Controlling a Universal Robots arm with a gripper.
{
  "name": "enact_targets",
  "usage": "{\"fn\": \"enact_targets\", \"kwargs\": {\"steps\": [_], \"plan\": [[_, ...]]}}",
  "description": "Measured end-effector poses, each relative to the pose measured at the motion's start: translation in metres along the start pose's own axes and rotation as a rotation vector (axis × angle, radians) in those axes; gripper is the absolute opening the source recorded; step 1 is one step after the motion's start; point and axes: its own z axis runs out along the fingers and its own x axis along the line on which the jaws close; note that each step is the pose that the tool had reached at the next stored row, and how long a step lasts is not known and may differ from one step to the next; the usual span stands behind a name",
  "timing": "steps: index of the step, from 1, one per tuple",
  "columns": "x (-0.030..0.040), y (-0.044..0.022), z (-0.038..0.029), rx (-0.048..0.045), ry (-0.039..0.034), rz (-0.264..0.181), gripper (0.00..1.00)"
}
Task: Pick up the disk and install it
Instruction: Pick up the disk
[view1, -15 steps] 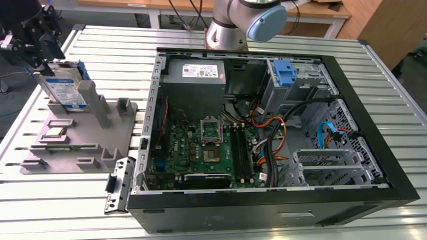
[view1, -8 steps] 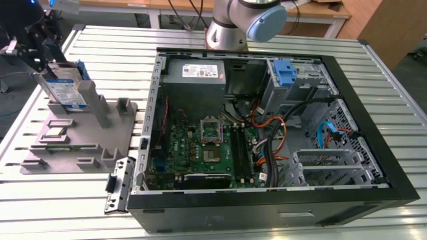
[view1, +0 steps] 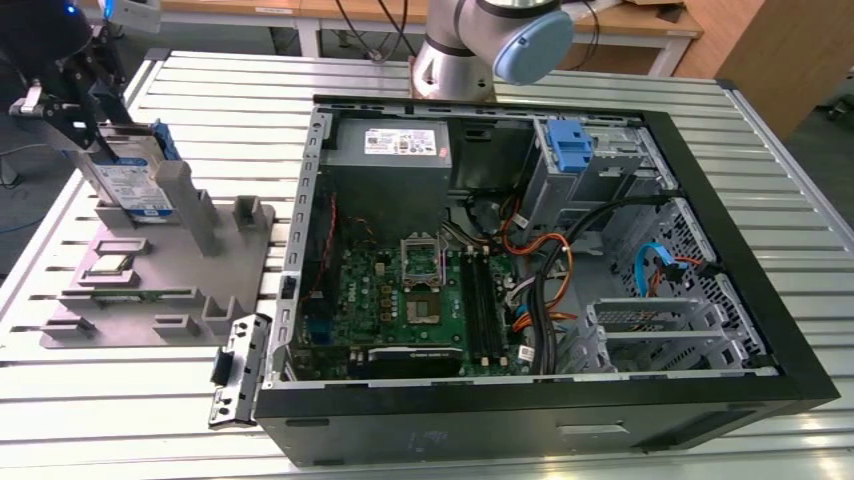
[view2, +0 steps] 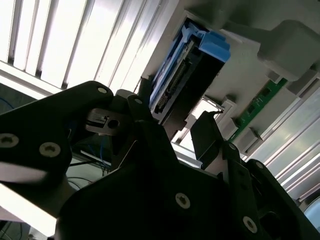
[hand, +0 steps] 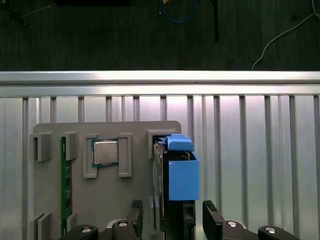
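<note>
The disk (view1: 131, 186) stands on edge in a slot of the grey fixture (view1: 200, 290) at the exterior view's left, its white-and-blue label facing out and blue rails along its edges. My gripper (view1: 96, 125) hangs right over its top end. In the first wrist view the disk (hand: 182, 175) runs between my two black fingers (hand: 212, 220), one on each side, with a narrow gap showing at one side. My gripper (hand: 172, 217) is open around it. In the second wrist view the disk's connector end (view2: 172, 87) sits just beyond the fingertips (view2: 206, 132).
The open computer case (view1: 747, 290) lies at the exterior view's right, with a grey power supply (view1: 400, 145), a blue latch (view1: 570, 148) at the drive bay, cables and the motherboard (view1: 414, 300). The fixture also holds a processor (hand: 105, 152) and a memory stick (hand: 63, 185). The slatted table's edge (hand: 160, 77) is close.
</note>
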Motion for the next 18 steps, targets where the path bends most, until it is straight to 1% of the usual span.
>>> {"fn": "enact_targets", "kwargs": {"steps": [4,6,18], "plan": [[-0.0022,0.0000,0.0008,-0.0004,-0.0043,-0.007,0.59],[-0.0025,0.0000,0.0009,-0.0006,-0.0051,-0.009,0.59],[-0.0027,0.0000,-0.0004,-0.0006,-0.0052,-0.009,0.59]]}}
